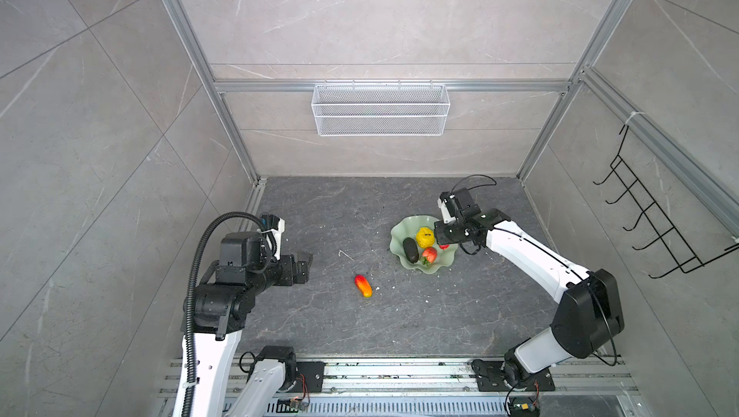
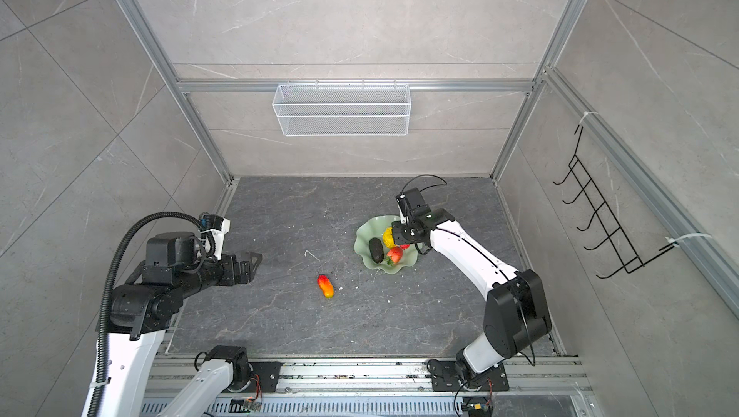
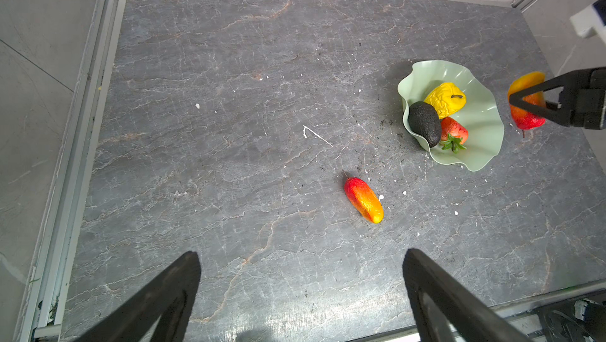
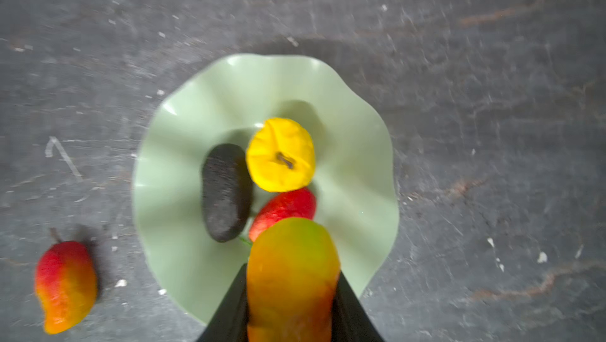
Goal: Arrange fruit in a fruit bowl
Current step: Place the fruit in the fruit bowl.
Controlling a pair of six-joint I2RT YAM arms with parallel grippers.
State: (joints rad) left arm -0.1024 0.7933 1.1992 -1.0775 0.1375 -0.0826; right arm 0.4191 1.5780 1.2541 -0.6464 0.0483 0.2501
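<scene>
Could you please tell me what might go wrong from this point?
1. The right tool holds the red-orange-yellow elongated toy fruit above the shallow mint-green wavy-rimmed bowl, close to its rim; released there, it may roll out.
2. It could land on the red toy strawberry and bounce off.

mint-green bowl (image 4: 196, 120); yellow fruit (image 4: 280, 153); red-orange fruit (image 4: 292, 268); veined grey tabletop (image 4: 492, 61)
</scene>
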